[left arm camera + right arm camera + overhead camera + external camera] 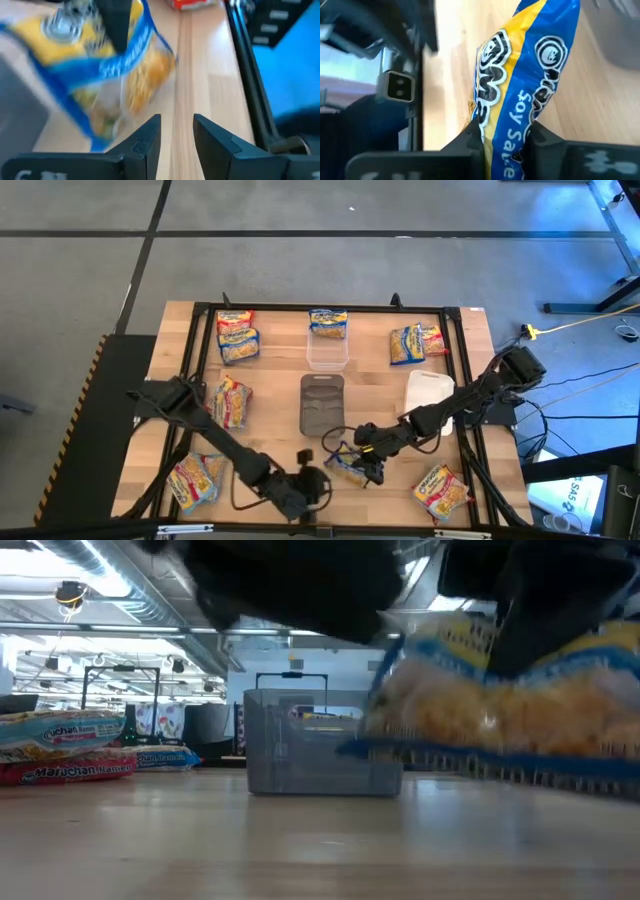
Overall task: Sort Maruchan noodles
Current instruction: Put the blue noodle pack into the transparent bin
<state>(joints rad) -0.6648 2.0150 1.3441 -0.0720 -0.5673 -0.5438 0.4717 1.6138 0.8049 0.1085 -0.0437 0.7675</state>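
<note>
Right claw (502, 142) — fingers clamped on the end of a blue-and-yellow noodle packet (520, 85), which runs away from the wrist camera between the two fingers. In the overhead view this claw (368, 463) sits just in front of the dark plastic bin (321, 402), on the desk's (380, 385) near side, with the packet (345, 468) at its tip.

Packet: clear-windowed plastic, yellow body, blue border band, black-and-white logo, text reading "Soy Sa…"; pale noodle block shows through. Long axis lies roughly along the claw's reach; seen from above it slants slightly across the desk. The low view shows it (510, 705) raised off the desk surface, tilted.

Left claw (176, 137) — fingers apart, nothing between them, beside the same packet (107, 65); from above it (312, 485) is near the desk's front edge, in front of the bin.

Clear tub (327, 350) stands just behind the bin. Other packets lie around the bin — behind the tub (328, 322), left (232, 400), back left (237, 338), back right (416, 342), front left (195, 478), front right (441, 490).
</note>
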